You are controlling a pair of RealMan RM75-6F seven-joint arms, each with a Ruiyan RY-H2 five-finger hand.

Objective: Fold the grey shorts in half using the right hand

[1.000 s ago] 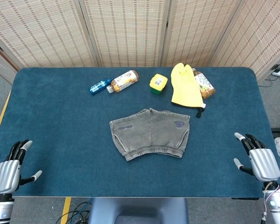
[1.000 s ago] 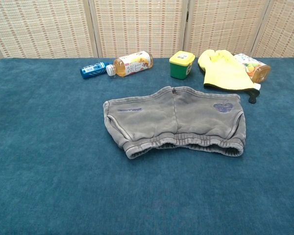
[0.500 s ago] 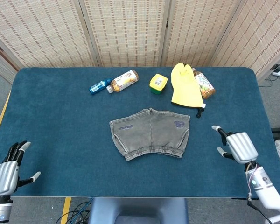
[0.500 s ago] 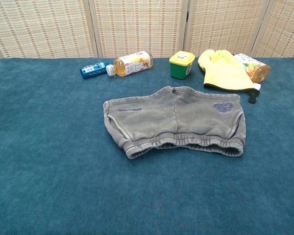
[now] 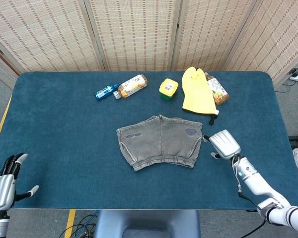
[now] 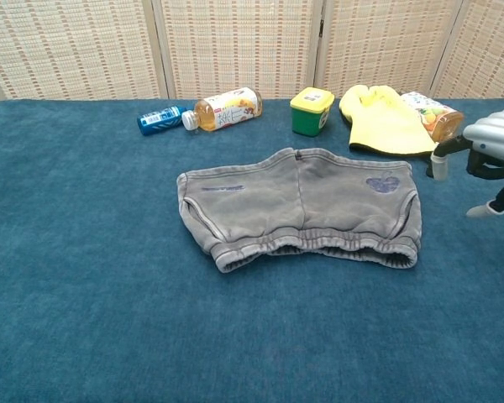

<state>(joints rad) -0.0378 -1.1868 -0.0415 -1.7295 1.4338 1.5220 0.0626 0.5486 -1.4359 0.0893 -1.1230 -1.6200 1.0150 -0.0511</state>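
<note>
Grey shorts [image 5: 160, 141] lie flat mid-table, unfolded, so we hold our right hand [image 5: 223, 144] just beside their right edge, empty with fingers apart, likely to take that side, while our left hand [image 5: 2, 185] idles spread, far left of them.

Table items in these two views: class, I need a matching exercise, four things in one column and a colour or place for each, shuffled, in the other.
Things:
1. shorts
2. oven mitt
3. small tub
4. right hand

Descriptions:
A. green with a yellow lid
B. grey, spread flat mid-table
C. just beside the shorts' edge
D. yellow, partly covering a bottle

Pairs: 1-B, 2-D, 3-A, 4-C
</note>
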